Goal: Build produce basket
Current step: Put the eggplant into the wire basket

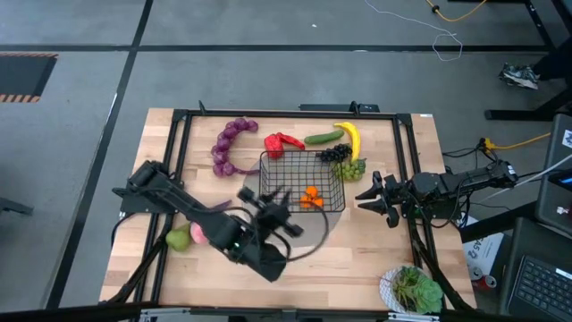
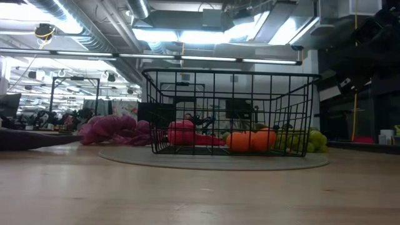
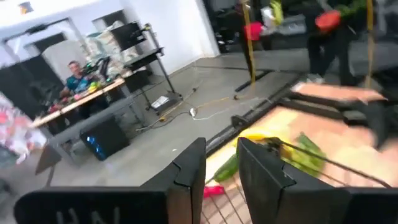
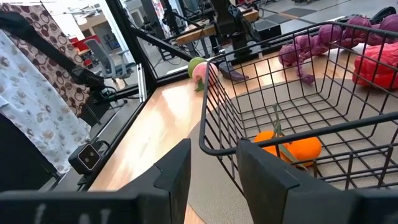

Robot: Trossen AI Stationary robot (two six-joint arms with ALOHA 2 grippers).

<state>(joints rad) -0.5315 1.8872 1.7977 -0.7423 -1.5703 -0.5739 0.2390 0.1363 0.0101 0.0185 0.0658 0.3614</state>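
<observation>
The black wire basket (image 1: pixel 302 182) stands on a round grey mat (image 2: pixel 212 160) at mid table, with oranges (image 1: pixel 311 199) on its floor. Beyond it lie the purple onion string (image 1: pixel 229 145), red pepper (image 1: pixel 282 141), cucumber (image 1: pixel 323 137), banana (image 1: pixel 349 139), dark grapes (image 1: pixel 335 154) and green grapes (image 1: pixel 350 168). The pear (image 1: pixel 177 239) and peach (image 1: pixel 198 234) lie beside my left arm, and the eggplant (image 4: pixel 229 73) lies by them. My left gripper (image 1: pixel 273 197) hangs above the basket's near left corner, narrowly open and empty. My right gripper (image 1: pixel 370 197) is level, just right of the basket, open and empty.
A white bowl of leafy greens (image 1: pixel 411 288) stands at the table's near right corner. A black frame (image 1: pixel 179 134) runs around the work area. Bare wood lies in front of the basket. A person (image 3: pixel 74 78) sits at a desk beyond the table.
</observation>
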